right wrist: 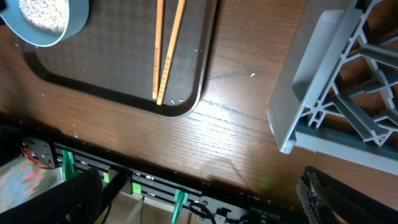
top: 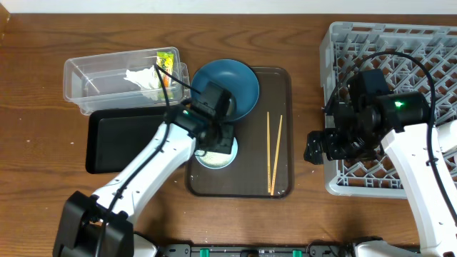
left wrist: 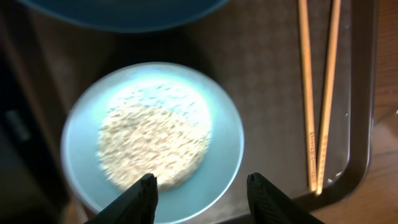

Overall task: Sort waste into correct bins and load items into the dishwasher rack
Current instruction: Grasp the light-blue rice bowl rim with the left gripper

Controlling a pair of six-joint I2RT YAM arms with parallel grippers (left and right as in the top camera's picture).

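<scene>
Your left pincer (left wrist: 200, 180) hangs spread over the near rim of the light blue bowl (left wrist: 152, 140), pinching nothing. One fingertip (left wrist: 144, 194) sits over the near edge of the rice (left wrist: 152, 146), the other (left wrist: 268, 198) just outside the rim on the right. That bowl stands on the brown tray (left wrist: 364, 124), close to the near side of the blue bowl-plate (top: 239, 78), with the two chopsticks (top: 273, 153) well apart to its right. The main risk, I judge, is spilling: if you close on the rim and lift at a tilt, loose grains will scatter over the brown tray, and a finger pressed into the heap would push grains over the edge. Carry it level to whichever bin takes the rice. Overhead, the arm hides most of the bowl, and the left wrist camera shows its contents most clearly. Only the overhead view shows the clear tub (top: 107, 75), already holding the tissue (top: 145, 78) and wrapper (top: 167, 63), and the black tray (top: 118, 139) just near of it. Your right pincer (top: 315, 146) hovers by the left edge of the dishwasher rack (top: 428, 43). Its own camera suggests the fingers are spread and holding nothing.
</scene>
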